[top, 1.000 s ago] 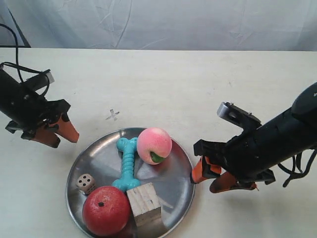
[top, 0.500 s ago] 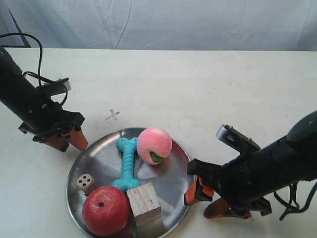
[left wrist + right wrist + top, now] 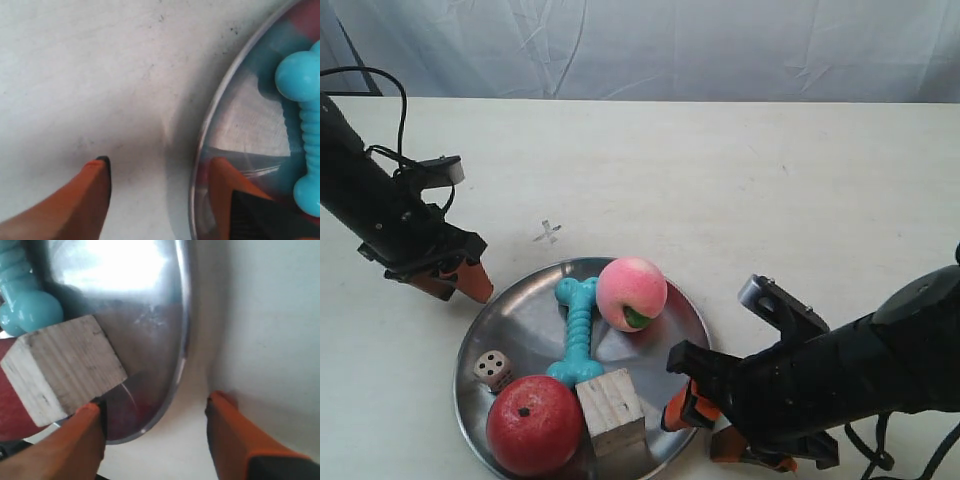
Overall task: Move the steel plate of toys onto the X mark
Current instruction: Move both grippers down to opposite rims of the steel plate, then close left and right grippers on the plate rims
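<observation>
The steel plate [image 3: 520, 320] lies on the table just below the faint X mark [image 3: 548, 233]. It holds the pink peach [image 3: 631, 293], teal bone [image 3: 576, 332], die [image 3: 493, 370], red apple [image 3: 533, 424] and wooden cube [image 3: 611, 411]. My left gripper [image 3: 455, 287] is open at the plate's upper-left rim. In the left wrist view this gripper [image 3: 160, 162] has one finger on the table side and one over the plate [image 3: 245, 115], near the bone [image 3: 305, 125]. My right gripper [image 3: 705, 428] is open and straddles the lower-right rim. The right wrist view shows it [image 3: 156, 402] beside the cube [image 3: 65, 367].
A pale tabletop [image 3: 740, 180] stretches behind and to the right of the plate. A white cloth backdrop [image 3: 650, 45] closes off the far edge. The left arm's black cable [image 3: 380, 75] loops above the table at the far left.
The right arm has slid down and left until its fingers straddle the plate's rim. The left arm came in to the plate's rim, then barely shifted. The plate and toys stayed put.
</observation>
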{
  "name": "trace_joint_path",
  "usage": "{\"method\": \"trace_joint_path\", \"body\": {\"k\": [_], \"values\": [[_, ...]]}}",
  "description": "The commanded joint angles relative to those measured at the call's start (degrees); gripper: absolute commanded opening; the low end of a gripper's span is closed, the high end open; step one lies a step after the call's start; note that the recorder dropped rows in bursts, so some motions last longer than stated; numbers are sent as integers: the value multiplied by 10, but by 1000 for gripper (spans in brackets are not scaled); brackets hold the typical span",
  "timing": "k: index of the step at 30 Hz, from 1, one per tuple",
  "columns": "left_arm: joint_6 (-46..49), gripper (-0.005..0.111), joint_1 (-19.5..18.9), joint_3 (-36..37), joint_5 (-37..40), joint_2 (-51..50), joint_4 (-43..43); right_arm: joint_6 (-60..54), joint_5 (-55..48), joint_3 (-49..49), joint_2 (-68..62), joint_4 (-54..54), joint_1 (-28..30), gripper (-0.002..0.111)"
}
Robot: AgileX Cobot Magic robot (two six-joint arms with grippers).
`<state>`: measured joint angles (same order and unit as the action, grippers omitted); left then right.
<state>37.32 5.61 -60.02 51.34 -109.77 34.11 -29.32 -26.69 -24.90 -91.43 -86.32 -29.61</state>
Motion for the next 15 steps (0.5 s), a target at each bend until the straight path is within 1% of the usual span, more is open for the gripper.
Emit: {"method": "trace_joint_path", "body": {"k": [1, 7, 11, 15], "values": [[4, 56, 13, 1, 1, 0, 6, -27, 43, 1, -1, -62, -41, 57], [4, 56, 49, 1, -21, 0, 2, -27, 65, 1, -1, -82, -58, 57], [4, 56, 59, 1, -25, 0, -4, -27, 81, 1, -1, -84, -58, 57], [4, 56, 59, 1, -25, 0, -7, -32, 101, 1, -1, -98, -58, 57]]}}
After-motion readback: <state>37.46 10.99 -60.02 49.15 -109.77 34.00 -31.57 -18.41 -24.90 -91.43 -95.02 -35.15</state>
